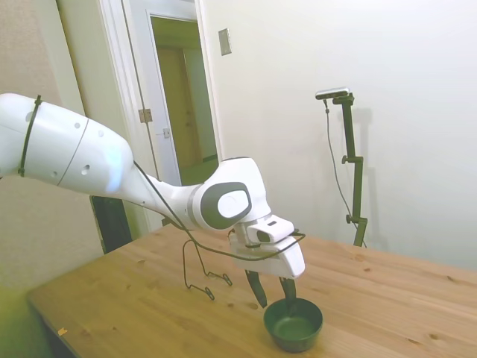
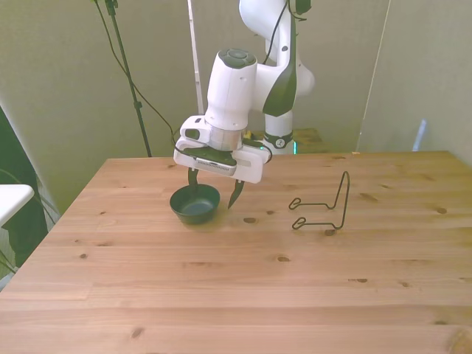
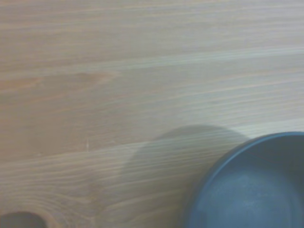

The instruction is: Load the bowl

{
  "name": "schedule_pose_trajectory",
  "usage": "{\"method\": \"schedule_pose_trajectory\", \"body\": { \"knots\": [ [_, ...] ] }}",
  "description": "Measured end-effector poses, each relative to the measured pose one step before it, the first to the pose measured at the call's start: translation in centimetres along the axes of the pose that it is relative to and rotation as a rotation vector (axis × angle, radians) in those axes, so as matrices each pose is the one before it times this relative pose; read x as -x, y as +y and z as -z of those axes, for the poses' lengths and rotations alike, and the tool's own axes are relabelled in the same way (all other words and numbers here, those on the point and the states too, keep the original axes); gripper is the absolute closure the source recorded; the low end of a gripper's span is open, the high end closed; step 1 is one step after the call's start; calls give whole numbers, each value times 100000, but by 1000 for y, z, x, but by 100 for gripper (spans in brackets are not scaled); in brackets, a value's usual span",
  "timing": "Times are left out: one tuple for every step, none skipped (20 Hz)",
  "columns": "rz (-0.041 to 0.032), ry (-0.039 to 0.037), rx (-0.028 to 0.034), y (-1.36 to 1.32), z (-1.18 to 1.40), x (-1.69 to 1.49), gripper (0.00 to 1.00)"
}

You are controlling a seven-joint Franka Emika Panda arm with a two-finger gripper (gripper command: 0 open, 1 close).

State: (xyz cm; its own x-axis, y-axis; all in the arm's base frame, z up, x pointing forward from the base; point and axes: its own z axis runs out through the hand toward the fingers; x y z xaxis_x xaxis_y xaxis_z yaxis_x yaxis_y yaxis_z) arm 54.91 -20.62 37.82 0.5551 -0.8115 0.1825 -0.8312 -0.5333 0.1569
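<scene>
My gripper (image 2: 214,190) hangs low over the table (image 2: 221,295), jaws spread and empty. The bowl (image 2: 195,204) sits just beneath (one finger at its rim). A wire rack (image 2: 324,210) stands well apart toward the front view's right.

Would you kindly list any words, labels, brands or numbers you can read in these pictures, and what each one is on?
None can be read: no print shows on the bowl, the wire rack, the tool or the table. The wrist view is blurred and shows no lettering.
</scene>
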Motion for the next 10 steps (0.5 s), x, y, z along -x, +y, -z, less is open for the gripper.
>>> {"method": "schedule_pose_trajectory", "body": {
  "knots": [
    [116, -68, 68, -126, -371, 36, 0],
    [52, 67, -97, -123, -355, 48, 100],
    [-28, -45, 24, -64, -256, 43, 100],
    [-124, 114, -169, 3, -92, 29, 100],
    [-265, 198, -211, 12, 19, -31, 100],
    [-199, 106, -92, 26, 68, -39, 100],
    [-181, 90, -59, 18, 51, -45, 100],
    [-188, 84, -60, 47, 57, -42, 100],
    [-183, 154, -119, 73, 108, -70, 100],
    [-223, 177, -151, 98, 134, -71, 100]
  ]
}}
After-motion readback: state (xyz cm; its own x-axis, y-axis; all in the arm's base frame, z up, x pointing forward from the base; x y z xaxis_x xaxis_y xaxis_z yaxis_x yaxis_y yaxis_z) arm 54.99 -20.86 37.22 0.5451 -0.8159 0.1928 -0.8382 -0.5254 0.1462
